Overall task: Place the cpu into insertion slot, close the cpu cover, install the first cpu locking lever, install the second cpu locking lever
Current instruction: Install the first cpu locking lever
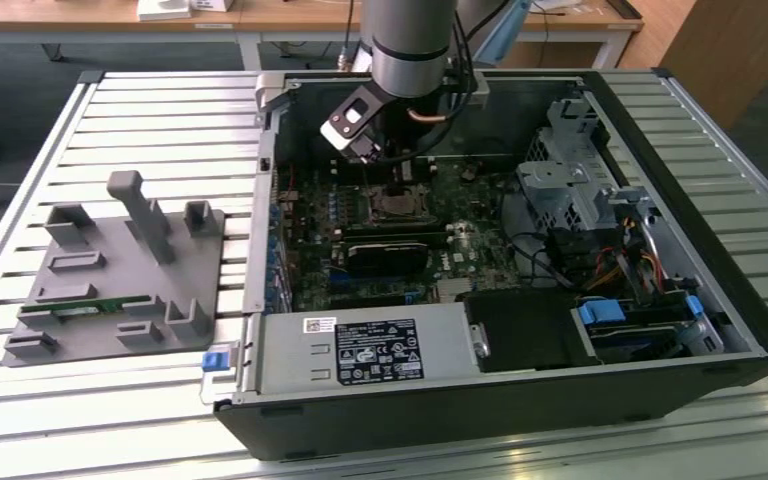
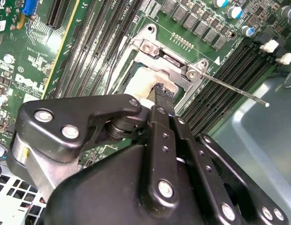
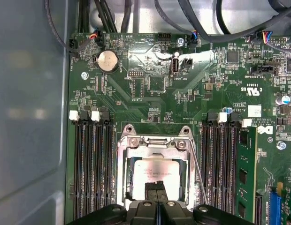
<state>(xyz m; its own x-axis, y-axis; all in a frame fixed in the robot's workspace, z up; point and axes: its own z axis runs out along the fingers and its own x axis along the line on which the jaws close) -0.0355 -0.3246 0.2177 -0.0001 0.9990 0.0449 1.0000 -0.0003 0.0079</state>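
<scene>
Tips of the gripper, pinched together (nothing between them), stood directly over the cpu, upper middle in the exterior view.

Slatted metal table: open computer case, grey fixture block alongside, apart.

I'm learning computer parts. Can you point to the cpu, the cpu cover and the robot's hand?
cpu (image 3: pixel 152 169): first wrist view, its silvery top.
cpu cover (image 3: pixel 173 151): first wrist view, frame side farthest from the hand.
hand (image 3: pixel 157 186): first wrist view, between its fingertips.
</scene>
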